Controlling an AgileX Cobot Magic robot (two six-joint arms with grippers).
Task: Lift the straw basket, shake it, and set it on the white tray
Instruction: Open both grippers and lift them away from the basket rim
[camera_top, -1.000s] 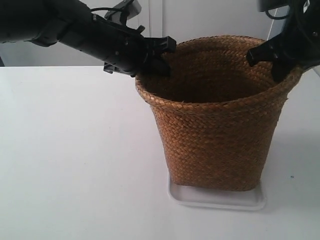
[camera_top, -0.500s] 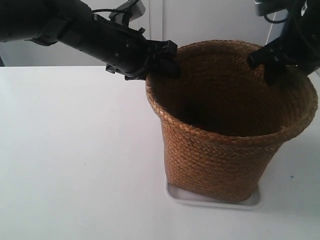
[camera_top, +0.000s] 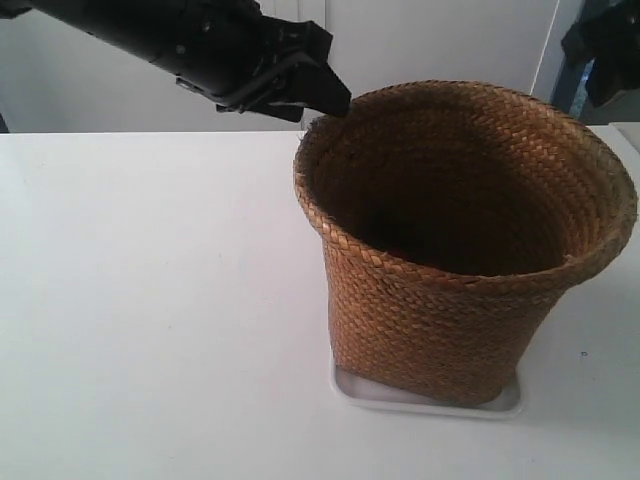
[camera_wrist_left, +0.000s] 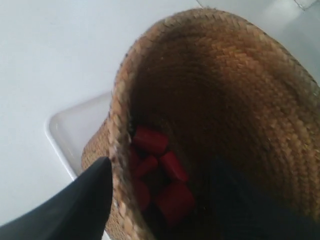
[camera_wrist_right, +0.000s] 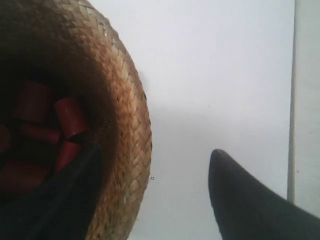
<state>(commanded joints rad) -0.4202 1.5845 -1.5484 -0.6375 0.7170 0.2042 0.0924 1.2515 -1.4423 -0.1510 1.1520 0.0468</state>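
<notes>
Glossy white plastic rectangular tray (camera_top: 400, 398) in foreground carries tall brown braided-straw basket (camera_top: 440, 310), upright, red cylinders (camera_wrist_left: 150, 140) inside. Behind, left gripper (camera_wrist_left: 160, 170) spread wide, one finger either side of rim; right gripper (camera_wrist_right: 155, 152) likewise wide, empty, over opposite rim. Placement looks done; both claws free to lift clear.

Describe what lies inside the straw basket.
Several red cylinder-shaped pieces lie at the bottom of the straw basket. Its wall and the dark shadow cover part of the pile, so the full count cannot be seen.
</notes>
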